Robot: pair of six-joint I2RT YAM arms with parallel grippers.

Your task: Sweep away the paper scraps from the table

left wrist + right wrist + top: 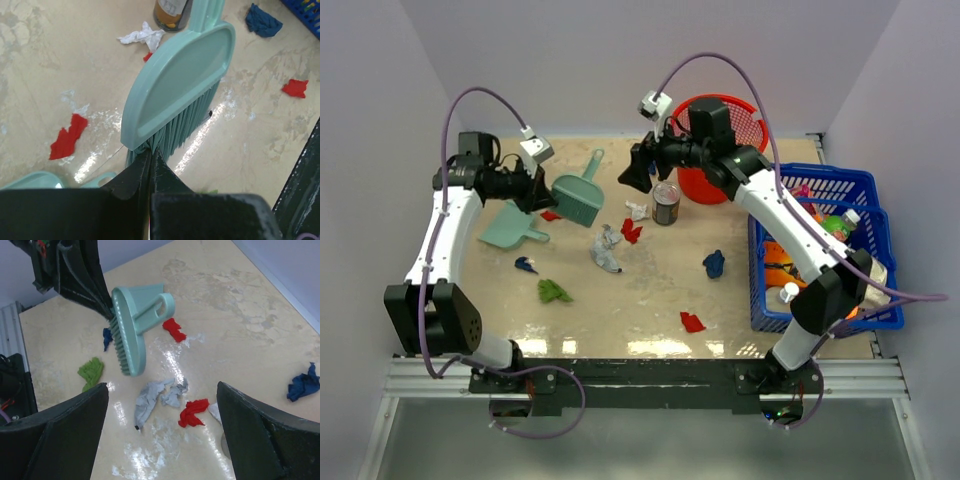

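My left gripper (535,185) is shut on the bristle end of a teal brush (578,197) and holds it above the table (620,320). The left wrist view shows the jaws pinched together on the bristles (150,154) under the brush back (180,85). My right gripper (635,176) is open and empty over a grey-blue scrap (157,397) and a red scrap (192,412). Paper scraps lie scattered: red (551,215), white (638,210), red (632,231), grey-blue (607,250), dark blue (526,265), green (554,291), dark blue (714,264), red (692,322).
A teal dustpan (512,228) lies on the table left of the brush. A tin can (665,203) stands beside my right gripper. A red basket (740,120) stands at the back. A blue crate (865,190) of packaged goods fills the right side.
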